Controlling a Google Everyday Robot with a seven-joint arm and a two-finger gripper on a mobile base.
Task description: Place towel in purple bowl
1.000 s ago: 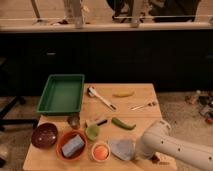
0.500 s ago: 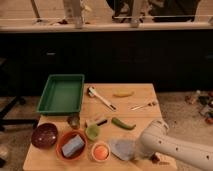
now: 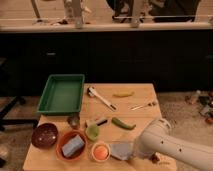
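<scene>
Gripper: the gripper [image 3: 135,151] was low at the front edge of the table [image 3: 142,102], right side, mostly covered by the white arm [image 3: 167,146]. Its fingers were closed together.
Grip: it was at the right edge of the towel [image 3: 119,149], but whether cloth was really pinched between the fingers I could not tell, because the arm hid the contact.
Towel: it was a pale grey-blue piece, just right of a small orange cup [image 3: 100,151].
Purple bowl: the purple bowl [image 3: 44,135] stood at the front left corner, well apart from the towel, and nothing was seen inside it.
Between them: the orange bowl [image 3: 61,150], holding a blue-grey block [image 3: 73,145], and the orange cup stood on the line from towel to purple bowl. A lime-green cup [image 3: 92,131] was just behind them.
Farther away: a green tray [image 3: 50,85] at the back left, a banana [image 3: 123,93] at the back.
Step in hand: in my judgement, this was the grasping of the towel. Placing was not yet done.
Next move: it called for lifting the cloth high enough to pass over the two orange vessels, carrying it left, and releasing above the purple bowl, not the orange one.
Risk: thin cloth could slip out, or hang down and drag the cup.
</scene>
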